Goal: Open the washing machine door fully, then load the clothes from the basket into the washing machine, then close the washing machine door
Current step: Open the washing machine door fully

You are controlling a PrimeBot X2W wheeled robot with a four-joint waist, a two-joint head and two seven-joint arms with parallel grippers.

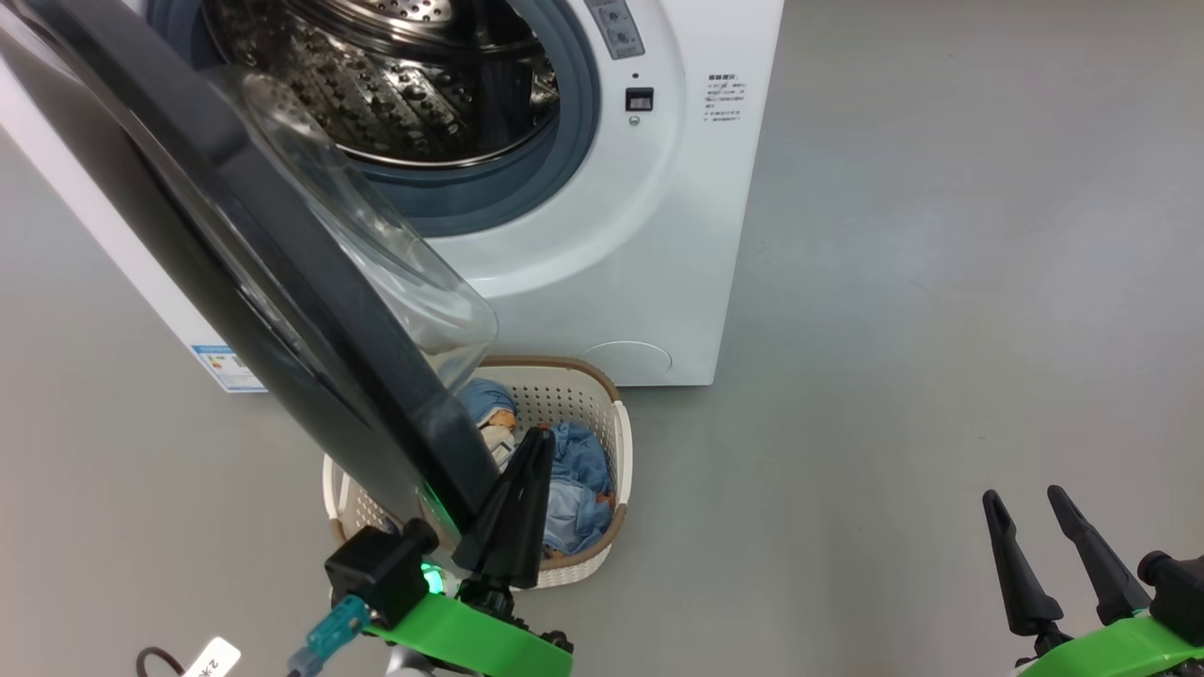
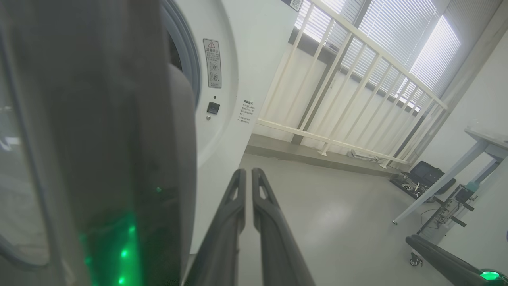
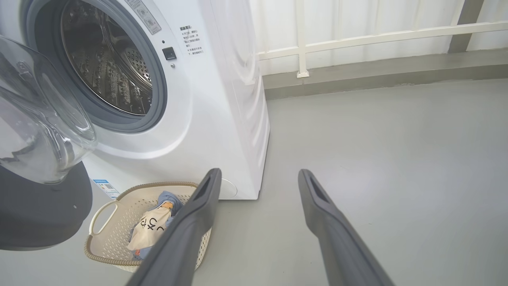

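Holds the left gripper (image 1: 539, 436) shut, fingers pressed flat together, pointing up and a little rightward in the head view. Holds the right gripper (image 1: 1022, 495) low at the right side, fingers spread wide, nothing between them, leaning slightly left. Shows little of either forearm, so arm pose is hard to judge.

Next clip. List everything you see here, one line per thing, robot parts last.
washing machine: one, white, straight ahead
washing machine door: one, glossy black with clear glass, standing open on the left
basket: one, cream with brown rim, in front of the machine
clothes: several, light blue and cream, in the basket
floor: one, grey, all around
railing: one, white, beyond the machine
table: one, pale, far right
left hand: one, dark, shut, by the door's lower edge
right hand: one, dark, open, lower right
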